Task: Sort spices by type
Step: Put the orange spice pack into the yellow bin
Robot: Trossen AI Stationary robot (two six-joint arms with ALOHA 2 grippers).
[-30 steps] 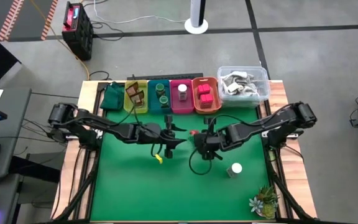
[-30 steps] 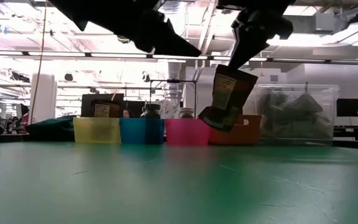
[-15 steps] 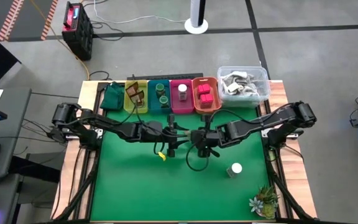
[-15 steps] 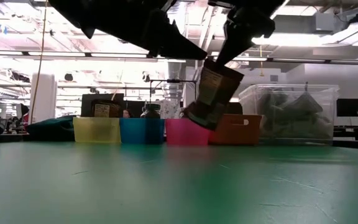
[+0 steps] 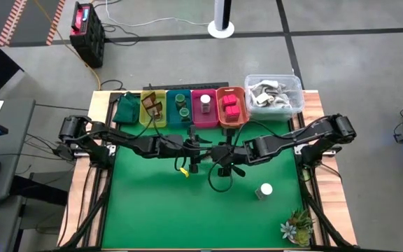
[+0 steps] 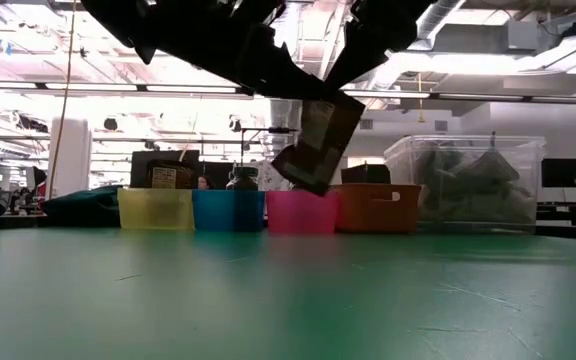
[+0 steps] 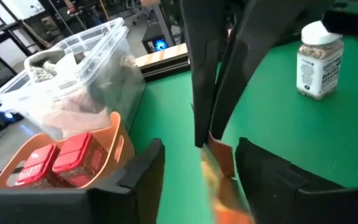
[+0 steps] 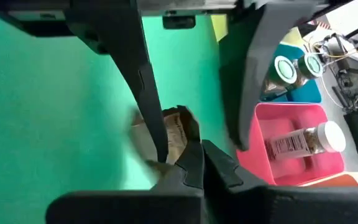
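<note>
Here the right hand [image 5: 224, 155] is closed on a brown flat packet [image 6: 318, 142], holding it tilted in the air above the middle of the green surface [image 5: 152, 210], near the row of bins. The left hand [image 5: 191, 152] sits just beside it with its fingers spread wide around the packet's upper end, so this looks like a handover. Next, the left hand probably has to close before the right lets go, then carry the packet to the yellow bin [image 5: 152, 108] holding other packets. One white-capped jar [image 5: 264, 190] lies unsorted.
</note>
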